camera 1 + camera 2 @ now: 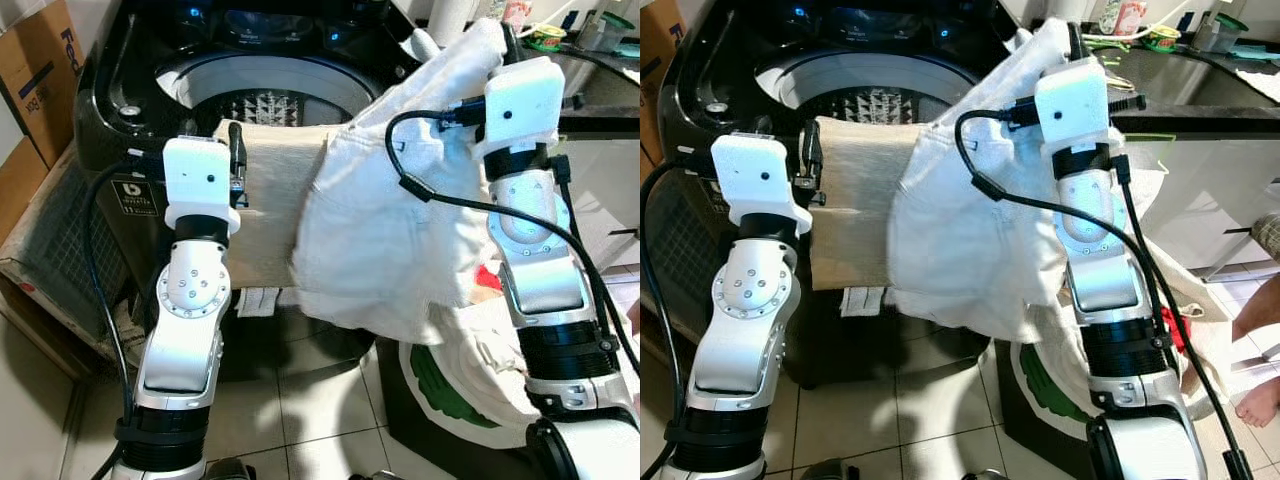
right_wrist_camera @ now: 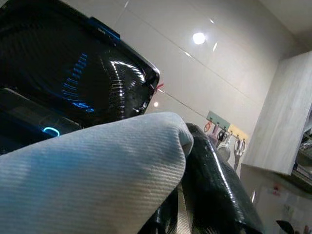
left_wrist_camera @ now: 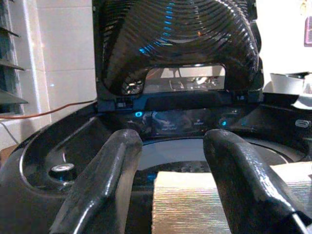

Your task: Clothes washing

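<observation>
A black top-loading washer (image 1: pixel 110 115) stands before me with its lid up and its drum (image 1: pixel 265 100) exposed. A beige towel (image 1: pixel 270 200) hangs over the front rim. My left gripper (image 1: pixel 238 150) hovers at the towel's left edge; its black fingers (image 3: pixel 112 175) are open with nothing between them and point over the rim toward the control panel. My right gripper (image 1: pixel 508 38) is raised at the washer's right side, shut on a large white garment (image 1: pixel 390 230) that hangs down over the towel's right part. The white cloth (image 2: pixel 87 165) covers most of one finger (image 2: pixel 209 180).
A dark hamper (image 1: pixel 400 400) holding white and green laundry sits on the tiled floor at lower right. Cardboard boxes (image 1: pixel 40 60) and a crate (image 1: pixel 50 230) crowd the left. A dark counter (image 1: pixel 600 80) runs along the right. A person's foot (image 1: pixel 1260 400) stands at the right.
</observation>
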You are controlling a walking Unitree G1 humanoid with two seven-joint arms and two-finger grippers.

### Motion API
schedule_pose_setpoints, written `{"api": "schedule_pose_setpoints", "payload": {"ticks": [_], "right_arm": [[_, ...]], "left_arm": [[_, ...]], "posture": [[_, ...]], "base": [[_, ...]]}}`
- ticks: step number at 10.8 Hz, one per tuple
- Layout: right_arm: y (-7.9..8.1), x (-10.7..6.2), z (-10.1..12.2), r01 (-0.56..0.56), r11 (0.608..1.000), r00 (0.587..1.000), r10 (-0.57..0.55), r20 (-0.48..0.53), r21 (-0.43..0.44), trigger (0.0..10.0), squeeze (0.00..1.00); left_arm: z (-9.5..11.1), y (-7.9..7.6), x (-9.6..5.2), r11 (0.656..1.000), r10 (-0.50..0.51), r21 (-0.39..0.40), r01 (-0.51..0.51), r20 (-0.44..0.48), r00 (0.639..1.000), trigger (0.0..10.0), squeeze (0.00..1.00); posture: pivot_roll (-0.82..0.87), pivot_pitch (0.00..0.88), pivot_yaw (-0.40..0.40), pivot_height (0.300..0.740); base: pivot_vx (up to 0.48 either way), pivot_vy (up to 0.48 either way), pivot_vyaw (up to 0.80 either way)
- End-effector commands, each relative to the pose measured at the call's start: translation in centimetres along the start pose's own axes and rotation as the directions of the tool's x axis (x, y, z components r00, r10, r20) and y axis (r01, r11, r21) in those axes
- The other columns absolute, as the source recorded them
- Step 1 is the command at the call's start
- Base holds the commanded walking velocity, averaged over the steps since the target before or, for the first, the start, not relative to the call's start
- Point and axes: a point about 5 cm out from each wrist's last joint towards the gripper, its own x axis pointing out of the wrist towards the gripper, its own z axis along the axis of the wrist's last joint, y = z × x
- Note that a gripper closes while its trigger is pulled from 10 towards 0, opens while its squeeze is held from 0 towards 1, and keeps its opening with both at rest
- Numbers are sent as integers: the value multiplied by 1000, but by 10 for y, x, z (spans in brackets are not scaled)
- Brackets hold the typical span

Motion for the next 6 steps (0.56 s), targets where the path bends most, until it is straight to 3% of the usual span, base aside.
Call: {"api": "schedule_pose_setpoints", "payload": {"ticks": [1,3,5,6], "right_arm": [[-2,-1,7,3,1000,1000,-3,27,0,0,0],[0,0,9,-10,1000,999,10,32,-4,0,0],[0,3,13,-8,1000,999,9,50,-10,0,0],[-4,10,25,-5,1000,991,8,134,-18,0,0]], "left_arm": [[3,-4,-1,1000,-10,-7,10,1,1000,10000,0],[4,0,-2,999,-4,-41,4,-3,1000,10000,0],[11,5,1,998,23,-66,-20,38,999,10000,0],[13,5,2,996,33,-90,-28,51,998,10000,0]], "posture": [[105,0,-68,740],[107,0,-73,740],[106,0,-69,740],[100,0,-64,740]], "base": [[0,0,0],[0,0,0],[463,0,0],[480,0,0]]}}
